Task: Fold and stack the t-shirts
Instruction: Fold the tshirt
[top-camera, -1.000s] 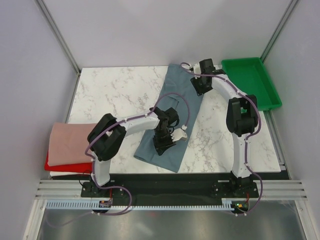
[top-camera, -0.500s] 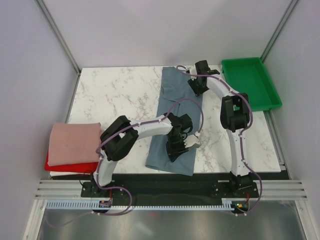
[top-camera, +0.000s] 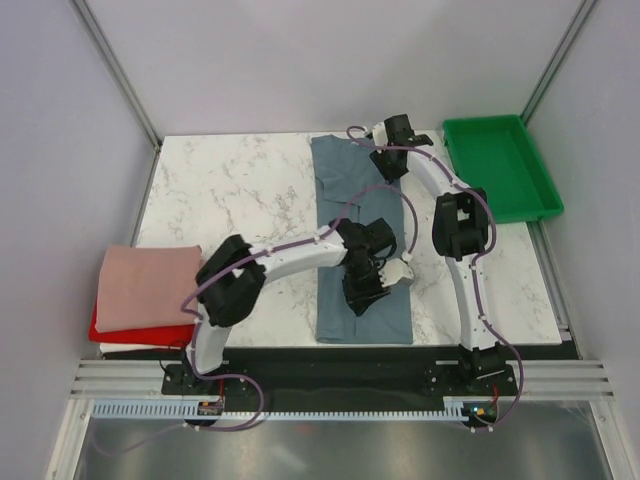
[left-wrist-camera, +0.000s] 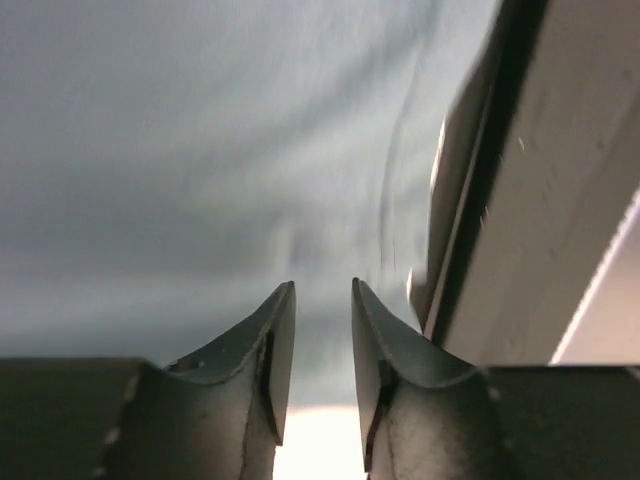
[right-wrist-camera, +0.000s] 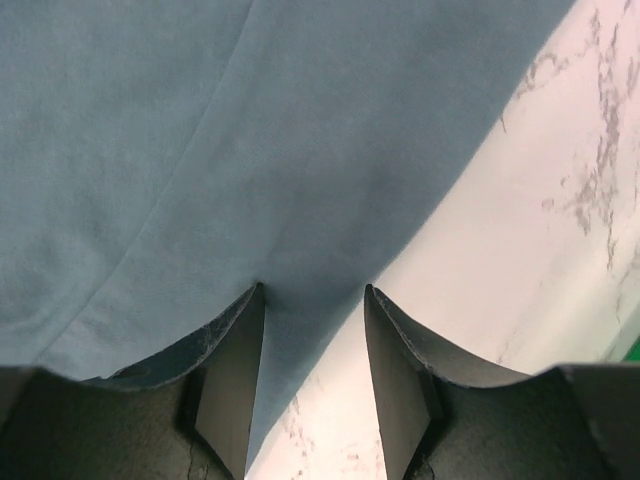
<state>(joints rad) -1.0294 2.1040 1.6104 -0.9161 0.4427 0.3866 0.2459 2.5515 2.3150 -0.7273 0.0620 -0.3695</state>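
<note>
Left claw (left-wrist-camera: 322, 286), nearest to me, is part open over the near end of the blue tee (top-camera: 335, 175). At about the same depth, well left of the tray (top-camera: 495, 165), the folded tees wait in a stack (top-camera: 145, 290). The blue tee lies as a long strip just left of the tray. Farther off, close to the tray's left wall, my right claw (right-wrist-camera: 312, 290) is part open at the far end, with cloth running between its fingers. I judge that I work at both ends to smooth the strip flat for the next fold.
</note>
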